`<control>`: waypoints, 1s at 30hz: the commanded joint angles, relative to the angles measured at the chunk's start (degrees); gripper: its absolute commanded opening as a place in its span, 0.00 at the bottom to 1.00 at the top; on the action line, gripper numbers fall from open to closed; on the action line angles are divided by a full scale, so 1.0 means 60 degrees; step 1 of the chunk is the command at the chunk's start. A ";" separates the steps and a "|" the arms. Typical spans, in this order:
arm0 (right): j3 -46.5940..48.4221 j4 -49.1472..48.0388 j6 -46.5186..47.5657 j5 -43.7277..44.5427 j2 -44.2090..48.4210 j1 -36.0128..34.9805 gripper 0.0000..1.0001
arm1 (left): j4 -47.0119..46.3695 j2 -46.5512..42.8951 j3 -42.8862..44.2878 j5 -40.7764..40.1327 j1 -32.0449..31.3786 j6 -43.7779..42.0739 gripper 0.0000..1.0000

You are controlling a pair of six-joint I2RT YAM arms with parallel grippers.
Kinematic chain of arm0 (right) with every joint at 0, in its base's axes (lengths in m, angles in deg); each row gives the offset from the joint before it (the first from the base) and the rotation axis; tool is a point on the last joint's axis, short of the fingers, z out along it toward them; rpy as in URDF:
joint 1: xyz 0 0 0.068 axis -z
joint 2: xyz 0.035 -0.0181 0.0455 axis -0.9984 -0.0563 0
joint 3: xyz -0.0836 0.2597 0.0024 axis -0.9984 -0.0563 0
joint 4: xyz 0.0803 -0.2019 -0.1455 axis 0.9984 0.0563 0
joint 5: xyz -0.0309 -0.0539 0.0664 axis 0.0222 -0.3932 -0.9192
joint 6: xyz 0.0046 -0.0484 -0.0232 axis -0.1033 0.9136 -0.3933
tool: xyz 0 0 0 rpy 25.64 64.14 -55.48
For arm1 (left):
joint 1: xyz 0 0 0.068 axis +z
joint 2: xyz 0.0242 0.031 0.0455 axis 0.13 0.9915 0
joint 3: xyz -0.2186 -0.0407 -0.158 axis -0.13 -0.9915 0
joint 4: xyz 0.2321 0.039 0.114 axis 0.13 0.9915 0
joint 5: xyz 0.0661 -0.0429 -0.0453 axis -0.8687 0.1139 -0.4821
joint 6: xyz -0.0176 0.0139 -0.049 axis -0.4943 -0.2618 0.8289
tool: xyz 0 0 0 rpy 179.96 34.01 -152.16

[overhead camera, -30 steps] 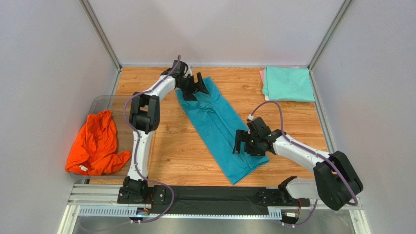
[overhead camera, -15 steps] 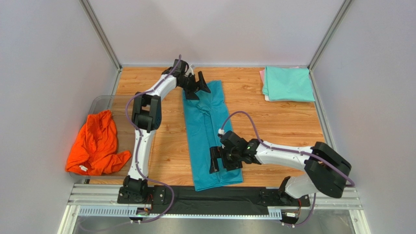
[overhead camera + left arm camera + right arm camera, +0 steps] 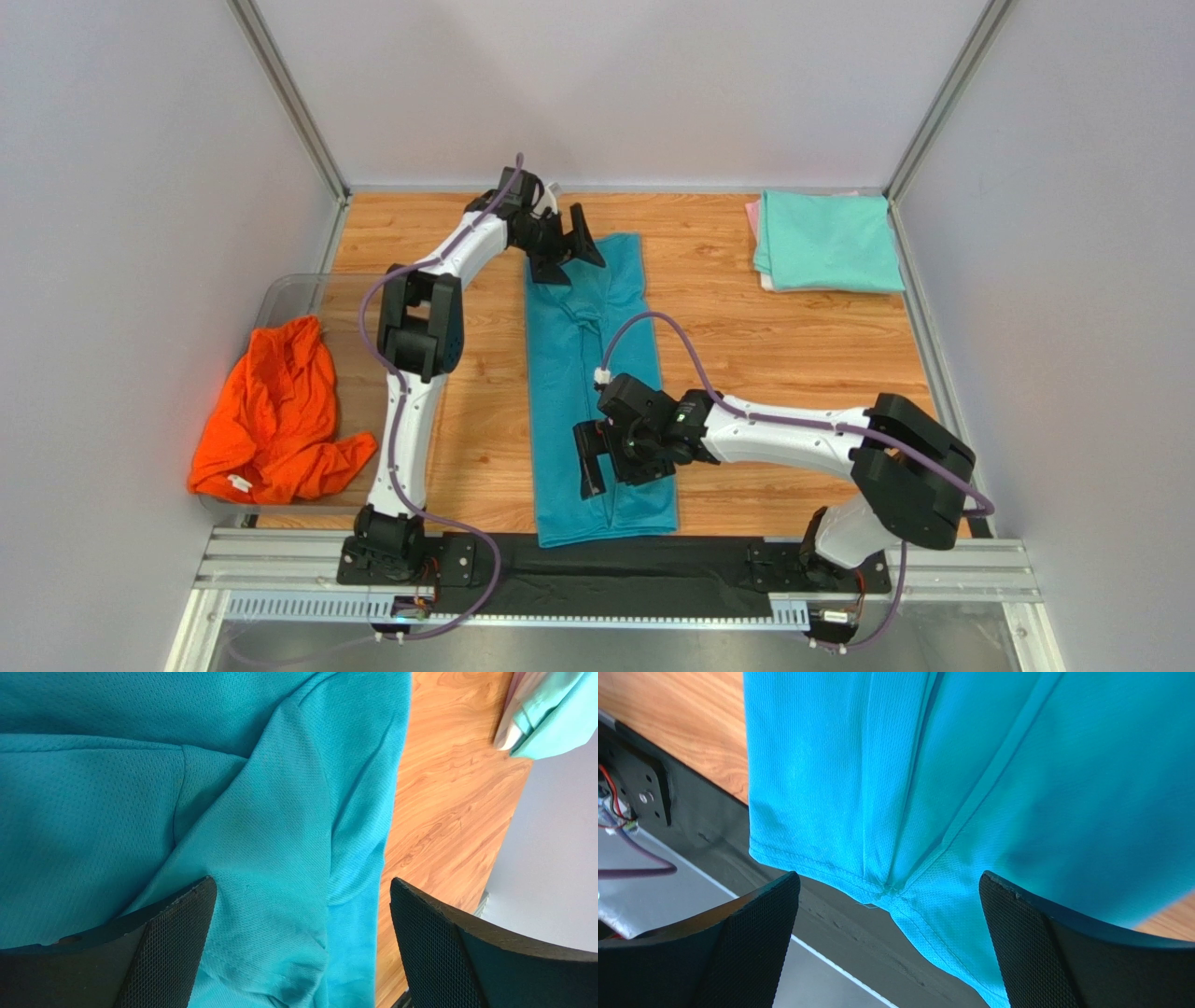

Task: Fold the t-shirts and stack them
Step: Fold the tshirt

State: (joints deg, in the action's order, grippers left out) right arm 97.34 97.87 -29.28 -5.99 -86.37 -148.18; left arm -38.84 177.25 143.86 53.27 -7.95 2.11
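Top external view: we see the teal shirt (image 3: 561,371) laid out as 1 long narrow strip down the middle of the table (image 3: 786,364), running from the far side to the near edge, approx. parallel to the side walls. Its sides look folded inward, w/ creases running lengthwise. The left gripper (image 3: 568,241) sits over the strip's far end. The right gripper (image 3: 601,459) sits over the near part, its arm reaching across from the right. Both have their jaws spread wide, and neither grips any cloth.

Left wrist view: we look down between 2 black fingers (image 3: 165,952) onto teal cloth w/ a sleeve fold and a seam. The shirt's edge meets bare wood at right. We can't tell whether the pads touch the cloth.

Right wrist view: again 2 wide-set fingers (image 3: 1074,952) w/ teal cloth between them. The stitched hem reaches the black strip (image 3: 829,917) along the table's near edge.

Other shirts: the orange shirt (image 3: 274,413) lies crumpled at far left, in the clear tub (image 3: 288,287). The mint shirt (image 3: 831,241) lies folded flat in the far right corner, on top of the pink shirt (image 3: 755,224), of which we see only a thin edge.
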 commanded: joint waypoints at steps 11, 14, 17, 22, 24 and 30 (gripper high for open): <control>0.0950 0.1782 0.0502 0.3015 0.1928 0.0170 1.00 | -0.1112 -0.7412 -0.4850 -0.1155 -0.0110 -0.0369 1.00; 0.1051 0.1782 0.0750 0.3132 0.2017 0.0666 1.00 | -0.1877 -0.9873 -0.7766 -0.1654 -0.0403 -0.0106 1.00; 0.1534 0.1768 0.1307 0.3205 0.1739 0.1194 1.00 | -0.2142 -1.2173 -1.0374 -0.2489 -0.0857 0.0289 1.00; 0.2762 0.1651 0.2039 0.3074 0.0395 0.2264 1.00 | -0.2158 -1.5612 -1.4005 -0.2564 -0.0975 0.1418 1.00; 0.3262 0.1578 0.2216 0.2797 -0.0207 0.2762 1.00 | -0.1691 -1.6540 -1.4538 -0.3031 -0.0975 0.1506 1.00; 0.5955 0.1752 0.2860 0.2898 -0.2961 0.3393 1.00 | -0.0253 -1.8651 -1.5433 -0.3400 -0.0975 0.1638 1.00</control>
State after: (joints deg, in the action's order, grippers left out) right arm 126.13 109.14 -16.14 10.97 -98.26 -128.68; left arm -41.97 68.49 51.80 34.38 -13.89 10.31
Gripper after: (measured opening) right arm 0.998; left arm 0.993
